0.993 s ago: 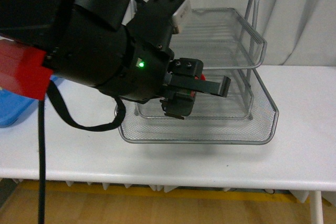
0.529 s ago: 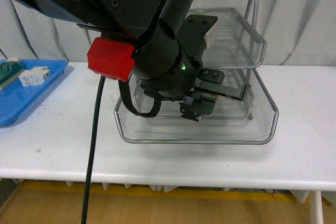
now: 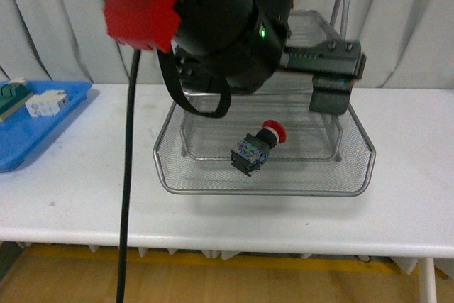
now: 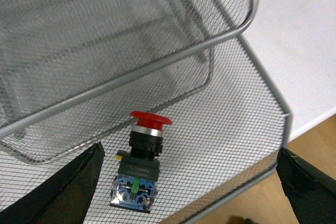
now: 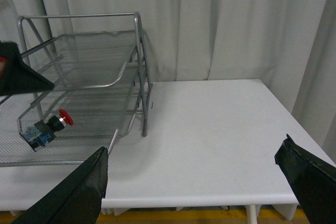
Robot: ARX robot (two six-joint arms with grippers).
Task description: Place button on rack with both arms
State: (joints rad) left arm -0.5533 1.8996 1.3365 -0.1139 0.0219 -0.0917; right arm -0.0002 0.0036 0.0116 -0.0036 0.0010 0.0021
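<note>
Button (image 3: 257,148): a red mushroom cap on a silver collar, then a black barrel, then a blocky base that is blue and clear with a small green mark on it.
Button position: it lies on its side on the mesh floor of the lowest tier. It is near the middle of that tier's width and touches neither gripper.
Button orientation: the cap points toward the back of the rack and slightly to the robot's right. The blue base points toward the front rim.
Button in the wrist views: the left wrist view shows it from above (image 4: 139,166), with the cap just short of the front rim of the tier above. The right wrist view shows it small (image 5: 46,128), inside the bottom tier.
Rack (image 3: 266,191): silver wire mesh on a tubular frame, with stepped tiers, standing on the white table (image 3: 92,196).
Left gripper (image 3: 340,83): it hangs above the bottom tier, up and to the right of the button. Its fingers are spread wide and hold nothing, and the left wrist view (image 4: 189,150) shows them far apart.
Right gripper (image 5: 191,153): its fingers are wide apart and empty. It is in front of the table's front edge, well to the right of the rack.
Left arm (image 3: 220,26): bulky and black, with a green light and a red block.
Blue tray (image 3: 28,140): at the table's left end, well apart from the rack. It holds a white terminal block (image 3: 46,103) and a green-and-cream block (image 3: 8,94).
</note>
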